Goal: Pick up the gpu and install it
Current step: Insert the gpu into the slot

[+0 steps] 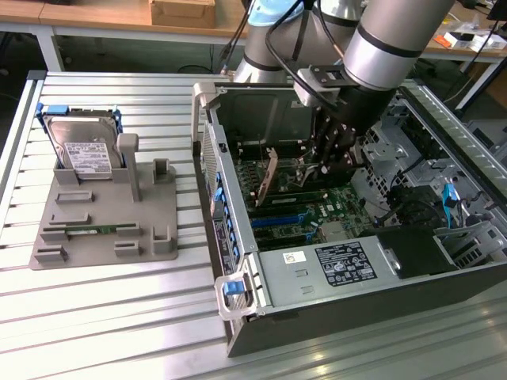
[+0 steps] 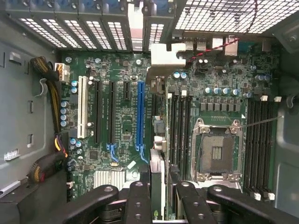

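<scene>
Gripper (image 1: 326,170): jaws closed partway on the gpu (image 2: 157,182), gripping its faces.
Gpu: on edge above the motherboard (image 2: 117,121), just beside the blue slot (image 2: 140,116).
Risk: if off-line, pressing could likely jam its contacts, or snag the bracket (image 2: 164,56).
Computer case (image 1: 210,158): motherboard, empty CPU socket (image 2: 217,154).
Fixture tray (image 1: 103,202): hard drive (image 1: 85,146) upright, memory stick (image 1: 95,230) flat.

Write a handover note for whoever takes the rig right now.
Hand: shut on the gpu.
Gpu: inside the open PC case, edge-down over the motherboard, silver bracket toward the slotted rear wall, beside the long blue slot.
Done: picked up, carried into the case.
Left: install; can't tell that it is seated in a slot yet.
</scene>
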Action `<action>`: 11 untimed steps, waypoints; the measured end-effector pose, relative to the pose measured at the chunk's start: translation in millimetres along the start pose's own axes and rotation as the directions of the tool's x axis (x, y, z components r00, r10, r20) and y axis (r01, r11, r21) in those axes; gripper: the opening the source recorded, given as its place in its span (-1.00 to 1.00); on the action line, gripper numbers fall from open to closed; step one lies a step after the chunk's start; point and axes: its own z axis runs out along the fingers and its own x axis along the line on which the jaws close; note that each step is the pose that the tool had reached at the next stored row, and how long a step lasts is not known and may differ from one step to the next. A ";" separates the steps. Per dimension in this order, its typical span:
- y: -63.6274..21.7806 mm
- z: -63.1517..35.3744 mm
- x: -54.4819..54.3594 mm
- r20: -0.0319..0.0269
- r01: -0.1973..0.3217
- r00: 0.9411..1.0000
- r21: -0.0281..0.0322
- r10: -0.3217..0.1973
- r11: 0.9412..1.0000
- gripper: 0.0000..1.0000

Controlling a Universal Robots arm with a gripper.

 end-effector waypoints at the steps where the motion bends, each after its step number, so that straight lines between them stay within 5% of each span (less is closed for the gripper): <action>1: 1.5 1.8 2.5 0.000 0.000 1.000 0.000 0.000 1.000 -0.47; 11: 19.6 12.3 16.2 -0.012 0.000 1.000 0.000 0.000 1.000 -0.47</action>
